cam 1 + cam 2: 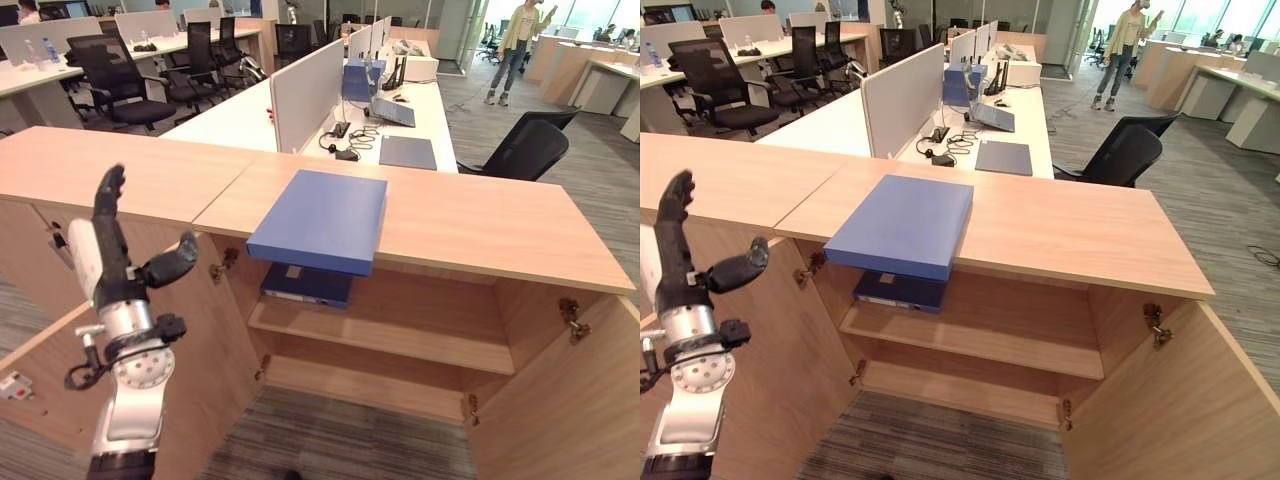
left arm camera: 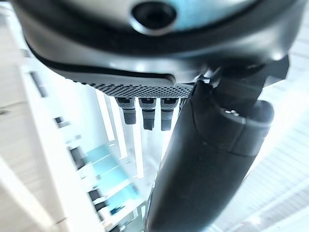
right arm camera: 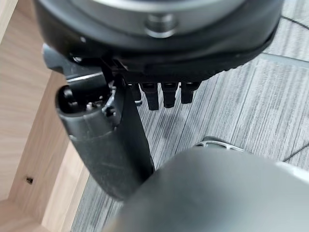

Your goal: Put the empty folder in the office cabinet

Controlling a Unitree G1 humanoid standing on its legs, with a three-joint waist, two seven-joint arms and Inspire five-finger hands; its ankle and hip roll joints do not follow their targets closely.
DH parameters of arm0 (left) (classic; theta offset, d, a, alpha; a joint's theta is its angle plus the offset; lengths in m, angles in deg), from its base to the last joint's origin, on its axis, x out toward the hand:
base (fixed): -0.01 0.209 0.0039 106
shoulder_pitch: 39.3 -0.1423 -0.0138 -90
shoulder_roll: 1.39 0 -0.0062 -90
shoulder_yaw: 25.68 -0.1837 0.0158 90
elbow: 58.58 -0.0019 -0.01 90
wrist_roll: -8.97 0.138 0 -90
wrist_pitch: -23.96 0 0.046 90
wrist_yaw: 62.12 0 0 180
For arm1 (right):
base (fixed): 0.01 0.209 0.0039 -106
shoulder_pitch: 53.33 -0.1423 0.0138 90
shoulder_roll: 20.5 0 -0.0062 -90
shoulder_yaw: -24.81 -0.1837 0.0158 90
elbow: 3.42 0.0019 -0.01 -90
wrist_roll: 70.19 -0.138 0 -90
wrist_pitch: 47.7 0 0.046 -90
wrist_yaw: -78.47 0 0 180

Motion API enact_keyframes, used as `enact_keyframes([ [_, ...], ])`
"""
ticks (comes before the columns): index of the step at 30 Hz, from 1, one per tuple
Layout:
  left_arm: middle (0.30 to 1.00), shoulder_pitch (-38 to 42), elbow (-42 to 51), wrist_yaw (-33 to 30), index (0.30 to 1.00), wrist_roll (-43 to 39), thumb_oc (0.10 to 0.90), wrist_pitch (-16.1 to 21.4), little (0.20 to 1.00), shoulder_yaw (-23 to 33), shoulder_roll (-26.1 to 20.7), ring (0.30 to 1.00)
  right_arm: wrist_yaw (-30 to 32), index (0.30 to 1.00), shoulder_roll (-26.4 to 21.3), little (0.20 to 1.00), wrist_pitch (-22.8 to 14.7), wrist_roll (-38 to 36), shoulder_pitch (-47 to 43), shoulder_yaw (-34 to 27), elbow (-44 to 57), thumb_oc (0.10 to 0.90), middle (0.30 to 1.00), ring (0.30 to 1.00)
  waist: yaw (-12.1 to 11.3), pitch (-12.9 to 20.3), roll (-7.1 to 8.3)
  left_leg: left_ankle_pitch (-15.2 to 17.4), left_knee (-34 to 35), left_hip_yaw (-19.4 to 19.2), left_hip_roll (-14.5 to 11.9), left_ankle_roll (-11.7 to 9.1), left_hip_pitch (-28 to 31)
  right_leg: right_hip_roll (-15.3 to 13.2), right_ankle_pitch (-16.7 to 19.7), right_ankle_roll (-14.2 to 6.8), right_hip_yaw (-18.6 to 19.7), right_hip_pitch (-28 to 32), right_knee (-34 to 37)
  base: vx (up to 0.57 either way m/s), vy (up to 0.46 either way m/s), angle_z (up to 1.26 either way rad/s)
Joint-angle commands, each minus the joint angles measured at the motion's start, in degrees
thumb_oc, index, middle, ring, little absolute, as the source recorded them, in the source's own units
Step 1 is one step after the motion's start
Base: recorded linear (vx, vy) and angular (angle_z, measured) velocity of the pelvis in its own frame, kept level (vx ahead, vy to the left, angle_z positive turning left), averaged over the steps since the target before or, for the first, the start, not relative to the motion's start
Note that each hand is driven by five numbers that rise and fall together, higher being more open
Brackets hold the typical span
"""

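Left hand [image 1: 118, 262] up near camera, fingers straight, thumb spread, holding nothing, well apart from target. Right hand [image 3: 125, 140] hangs over carpet beside door panel, fingers relaxed, empty too.

Cabinet [image 1: 420, 345] doors wide open; another folder [image 1: 306, 285] already lies on upper shelf.

Blue folder [image 1: 320, 220] lies flat on cabinet top, front edge overhanging opening.

Risks: one-handed pinch on overhang tips it off to floor; smooth cover slips. Shelf gap roomy above stored folder, so entry unlikely to jam.
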State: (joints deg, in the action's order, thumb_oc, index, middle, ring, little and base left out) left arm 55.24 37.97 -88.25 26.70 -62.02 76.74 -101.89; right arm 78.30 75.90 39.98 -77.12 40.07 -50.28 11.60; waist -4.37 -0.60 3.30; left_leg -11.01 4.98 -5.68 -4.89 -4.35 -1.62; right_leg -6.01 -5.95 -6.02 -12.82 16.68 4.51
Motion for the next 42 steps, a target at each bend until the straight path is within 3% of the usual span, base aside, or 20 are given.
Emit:
enact_keyframes([
  [1, 0.9, 9.0, 3.4, -4.5, 0.9, 6.4, 0.8, 3.0, 0.9, 1.0, -4.6, 0.9, -0.1, 0.9, 0.0, 0.9, -0.3, 1.6, -1.5, 1.6, -2.1, 0.8, 0.9, 0.9, -0.1, 0.5, -0.86, 9.3, 0.0, -1.5, 1.7, -0.8, 8.3, 1.9, 4.1, -1.8, -3.6, -5.8, 0.5, 0.01, 0.008, -0.09],
  [4, 0.9, 10.6, 8.7, -2.9, 0.9, 9.2, 0.8, 5.1, 0.9, -0.7, -5.9, 0.9, -0.3, 0.9, -0.2, 0.9, -0.6, 1.4, -1.6, 1.8, -2.8, 0.8, 0.9, 0.9, 0.1, 0.8, -1.06, 10.0, 0.0, -1.4, 1.9, -0.7, 8.6, 1.8, 3.9, -1.8, -3.5, -5.7, 0.5, -0.01, 0.016, -0.1],
  [10, 0.9, 12.1, 16.0, 4.7, 0.9, 4.8, 0.8, 9.6, 0.9, -5.6, -7.9, 0.9, -1.0, 0.9, -0.4, 0.9, -0.9, 1.1, -1.5, 1.7, -3.2, 0.8, 0.9, 0.9, 0.4, 0.9, -1.28, 10.5, 0.0, -1.3, 2.0, -0.5, 8.8, 1.7, 3.9, -1.9, -3.5, -5.6, 0.5, 0.0, 0.0, 0.0],
  [11, 0.9, 13.1, 20.2, 10.1, 0.9, -2.3, 0.8, 12.4, 0.9, -9.9, -9.3, 0.9, -1.8, 0.9, -0.4, 0.9, -0.8, 0.6, -1.3, 1.9, -3.4, 0.8, 0.9, 0.9, 0.9, 1.0, -1.49, 10.8, 0.0, -1.4, 2.0, -0.3, 8.9, 1.7, 3.9, -1.9, -3.4, -5.6, 0.5, 0.0, 0.0, 0.0],
  [12, 0.9, 13.1, 20.3, 10.1, 0.9, -2.3, 0.8, 12.4, 0.9, -9.9, -9.3, 0.9, -1.8, 0.9, -0.4, 0.9, -0.8, 0.7, -1.3, 1.8, -3.4, 0.8, 0.9, 0.9, 0.9, 1.0, -1.48, 10.8, 0.0, -1.4, 2.0, -0.3, 8.9, 1.7, 3.9, -1.9, -3.4, -5.6, 0.5, 0.0, 0.0, 0.0],
  [14, 0.9, 14.0, 22.8, 15.2, 0.9, -9.9, 0.8, 14.4, 0.9, -14.2, -9.8, 0.9, -2.5, 0.9, -0.4, 0.9, -0.7, 0.0, -1.1, 2.2, -3.7, 0.8, 0.9, 0.9, 1.3, 0.9, -1.71, 10.9, 0.0, -1.4, 1.9, -0.2, 9.0, 1.6, 4.0, -2.0, -3.5, -5.6, 0.5, 0.0, 0.0, 0.0],
  [19, 0.9, 15.2, 22.1, 21.6, 0.9, -15.5, 0.8, 13.9, 0.9, -20.6, -11.5, 0.9, -3.2, 0.9, -1.1, 0.9, -0.3, 0.0, -1.1, 2.0, -4.4, 0.8, 0.9, 0.9, 1.5, 1.1, -1.96, 11.2, 0.0, -1.5, 2.0, -0.1, 9.3, 1.6, 4.1, -2.2, -3.7, -5.4, 0.5, 0.0, 0.0, 0.0],
  [24, 0.9, 16.0, 17.8, 24.2, 0.9, -12.8, 0.8, 12.2, 0.9, -25.0, -12.9, 0.9, -3.3, 0.9, -1.4, 0.9, 0.1, 0.1, -1.4, 1.9, -4.6, 0.8, 0.9, 0.9, 1.8, 1.2, -2.25, 11.4, 0.0, -1.4, 2.0, -0.1, 9.6, 1.6, 3.9, -2.3, -3.8, -5.1, 0.5, 0.0, 0.0, 0.0],
  [37, 0.9, 17.6, 6.5, 23.6, 0.9, 0.8, 0.8, 8.7, 0.9, -27.7, -14.0, 0.9, -3.6, 0.9, -1.9, 0.9, 0.6, 1.0, -1.2, 1.9, -5.1, 0.8, 0.9, 0.9, 2.6, 1.5, -2.63, 12.0, 0.0, -1.9, 2.0, 0.0, 10.5, 1.5, 3.7, -2.3, -3.5, -4.5, 0.5, 0.0, 0.0, 0.0],
  [42, 0.9, 16.6, 2.7, 22.7, 0.9, 1.3, 0.8, 7.3, 0.9, -27.0, -12.3, 0.9, -3.3, 0.9, -2.2, 0.9, 0.9, 1.1, -0.9, 1.5, -5.4, 0.8, 0.9, 0.9, 3.0, 1.7, -2.65, 12.1, 0.0, -2.3, 2.0, 0.1, 10.8, 1.5, 3.5, -2.2, -3.1, -4.3, 0.5, 0.0, 0.0, 0.0],
])
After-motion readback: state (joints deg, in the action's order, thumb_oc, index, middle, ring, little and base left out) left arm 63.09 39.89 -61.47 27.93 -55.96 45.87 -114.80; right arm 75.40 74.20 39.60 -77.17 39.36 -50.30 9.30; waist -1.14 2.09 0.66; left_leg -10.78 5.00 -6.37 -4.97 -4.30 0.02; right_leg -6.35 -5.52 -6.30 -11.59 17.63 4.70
